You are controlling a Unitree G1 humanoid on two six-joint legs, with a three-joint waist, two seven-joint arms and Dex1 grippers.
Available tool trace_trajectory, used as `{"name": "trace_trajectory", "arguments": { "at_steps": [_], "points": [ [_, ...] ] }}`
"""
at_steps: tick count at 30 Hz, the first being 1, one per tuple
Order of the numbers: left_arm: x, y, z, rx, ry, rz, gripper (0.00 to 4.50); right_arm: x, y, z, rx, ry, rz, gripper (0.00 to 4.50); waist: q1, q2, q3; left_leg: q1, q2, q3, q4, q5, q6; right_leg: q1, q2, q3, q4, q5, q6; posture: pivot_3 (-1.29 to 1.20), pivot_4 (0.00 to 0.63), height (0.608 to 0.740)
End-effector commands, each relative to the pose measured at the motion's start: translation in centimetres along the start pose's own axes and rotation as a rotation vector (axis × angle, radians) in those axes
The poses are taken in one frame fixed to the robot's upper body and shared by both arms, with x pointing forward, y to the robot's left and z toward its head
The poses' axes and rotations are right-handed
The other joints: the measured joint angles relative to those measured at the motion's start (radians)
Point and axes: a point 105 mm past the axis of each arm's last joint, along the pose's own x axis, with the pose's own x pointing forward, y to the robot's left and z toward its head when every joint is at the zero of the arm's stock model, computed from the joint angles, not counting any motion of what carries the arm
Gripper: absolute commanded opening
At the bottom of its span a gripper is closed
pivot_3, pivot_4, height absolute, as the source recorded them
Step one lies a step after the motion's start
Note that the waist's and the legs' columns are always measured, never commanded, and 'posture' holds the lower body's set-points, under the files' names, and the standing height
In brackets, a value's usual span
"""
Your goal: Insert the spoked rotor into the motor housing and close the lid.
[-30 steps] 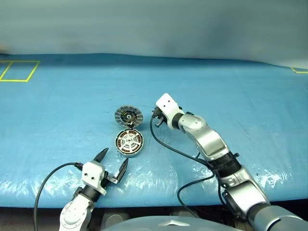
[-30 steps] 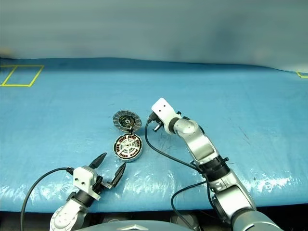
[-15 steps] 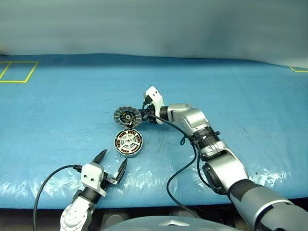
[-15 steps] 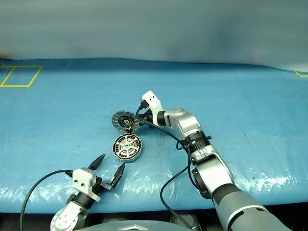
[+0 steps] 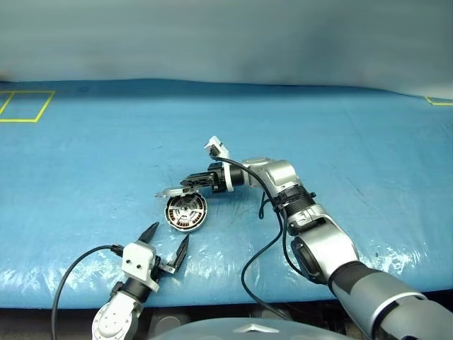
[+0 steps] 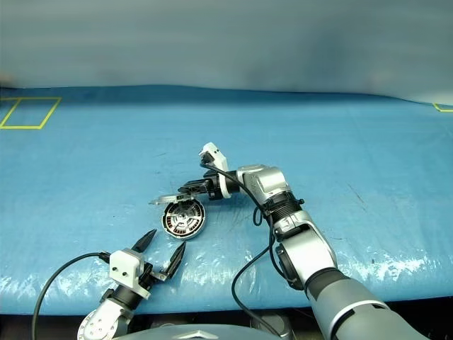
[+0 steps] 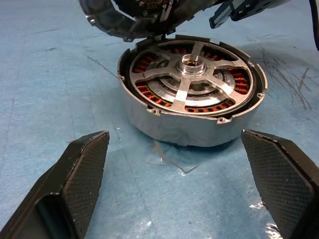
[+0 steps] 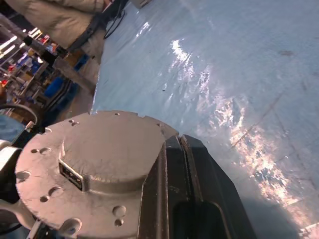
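In the left eye view we see the motor housing (image 5: 185, 213) sitting on the blue table cover (image 5: 85, 156) a little left of centre, with the spoked rotor (image 5: 186, 211) already seated inside it, pale spokes over the copper-brown windings. The lid (image 5: 172, 191) is swung up on its joint at about 11 o'clock of the housing, tilted low over the rim and seen nearly edge-on. Our right gripper (image 5: 190, 181) comes in from 3 o'clock, its black fingers pressed together and lying on the lid's upper side. Our left gripper (image 5: 165, 244) hangs at 6 o'clock of the housing, near but apart from it, fingers spread wide and holding nothing. A yellow taped rectangle (image 5: 27, 105) lies far off at 10 o'clock. The right eye view gives the same arrangement. In the left wrist view the housing (image 7: 189, 124) stands between and beyond our two widely spread fingers (image 7: 75, 184), the rotor's (image 7: 192, 74) hub and spokes flush within the ring of windings, the lid's (image 7: 114, 20) edge leaning over the far rim, and the right gripper's tip (image 7: 234, 10) just beyond it. In the right wrist view our closed right fingers (image 8: 192, 189) rest against the smooth outer face of the lid (image 8: 94, 159), with the glossy blue cover beyond it.
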Motion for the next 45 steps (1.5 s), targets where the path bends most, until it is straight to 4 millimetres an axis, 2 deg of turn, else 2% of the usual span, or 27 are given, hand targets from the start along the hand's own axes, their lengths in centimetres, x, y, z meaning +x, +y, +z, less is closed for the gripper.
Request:
{"name": "trace_trajectory", "arguments": {
  "at_steps": [1,5,8,11,16,20,22,26,30,37,41,45],
  "points": [
    [0.1,-0.4,1.3,0.017,-0.05,-0.009,4.5,0.4,1.8,0.0,-0.089,0.046,0.088,0.02,0.0,0.0,0.0,0.0,0.0,0.0,0.0,0.0,0.0,0.0,0.0,0.0,0.0,0.0,0.0,0.0,0.15,0.74],
    [0.2,-0.5,1.4,0.015,-0.053,-0.014,4.5,0.6,1.0,-0.1,-0.202,0.054,-0.01,0.02,0.001,0.0,0.0,0.0,0.0,0.0,0.0,0.0,0.0,0.0,0.0,0.0,0.0,-0.001,0.001,0.0,0.15,0.74],
    [0.3,-0.6,1.6,0.014,-0.054,-0.016,4.5,0.6,-0.3,0.9,-0.265,0.0,-0.173,0.02,0.0,0.0,0.0,0.0,0.0,0.0,0.001,0.0,0.0,0.0,0.0,0.0,0.0,-0.001,0.001,0.0,0.15,0.74],
    [0.3,-0.6,1.7,0.012,-0.052,-0.017,4.5,0.6,-0.8,2.2,-0.366,-0.026,-0.317,0.02,0.001,0.0,0.0,0.0,0.0,0.0,0.001,0.0,0.0,0.0,0.0,0.0,0.0,-0.001,0.001,0.0,0.15,0.74],
    [0.3,-0.6,1.9,0.01,-0.049,-0.022,4.5,1.6,0.9,4.0,-0.497,-0.016,-0.465,0.02,0.0,0.0,0.0,-0.001,0.0,0.0,-0.001,0.0,-0.001,-0.001,0.0,0.0,0.001,0.0,0.0,0.0,0.15,0.74],
    [0.5,-0.6,2.0,0.01,-0.05,-0.026,4.5,3.3,3.6,4.8,-0.531,0.0,-0.491,0.02,0.001,0.0,0.0,0.0,0.0,0.0,-0.001,0.0,-0.001,-0.002,0.0,0.0,0.001,0.0,-0.001,0.0,0.15,0.74],
    [0.5,-0.6,2.0,0.01,-0.052,-0.027,4.5,4.2,5.2,4.5,-0.576,0.05,-0.454,0.02,0.002,0.0,0.0,0.0,0.0,0.0,-0.001,0.0,-0.001,-0.002,0.0,0.0,0.001,-0.001,-0.001,0.0,0.15,0.74],
    [0.5,-0.6,1.9,0.009,-0.052,-0.027,4.5,5.8,8.5,2.5,-0.645,0.179,-0.313,0.02,0.004,0.0,0.0,0.0,0.0,0.0,0.0,0.0,-0.001,-0.001,0.0,0.0,0.001,-0.001,0.0,0.0,0.15,0.74],
    [0.5,-0.6,1.7,0.004,-0.049,-0.022,4.5,6.1,9.6,0.7,-0.667,0.253,-0.265,0.02,0.004,0.0,0.0,0.0,0.0,0.0,0.0,0.0,-0.001,-0.001,0.0,0.0,0.001,-0.002,0.001,0.0,0.15,0.74],
    [0.5,-0.7,1.3,-0.008,-0.045,-0.019,4.5,5.3,8.9,-0.6,-0.643,0.312,-0.279,0.02,0.003,-0.001,-0.001,0.0,0.0,0.0,0.0,0.0,-0.001,-0.001,0.0,-0.001,0.001,-0.002,0.002,0.0,0.15,0.74],
    [0.5,-0.8,1.2,-0.01,-0.047,-0.022,4.5,4.4,7.8,-1.3,-0.615,0.349,-0.314,0.02,0.003,-0.001,-0.001,0.0,0.0,0.0,0.0,0.0,-0.001,-0.001,0.0,-0.001,0.001,-0.002,0.001,0.0,0.15,0.74],
    [0.6,-0.7,1.0,-0.009,-0.045,-0.026,4.5,3.5,7.5,-2.2,-0.582,0.384,-0.313,0.02,0.003,0.0,-0.001,0.0,0.0,0.0,0.0,0.0,-0.001,-0.001,0.0,-0.001,0.001,-0.002,0.001,0.0,0.15,0.74]
  ]
}}
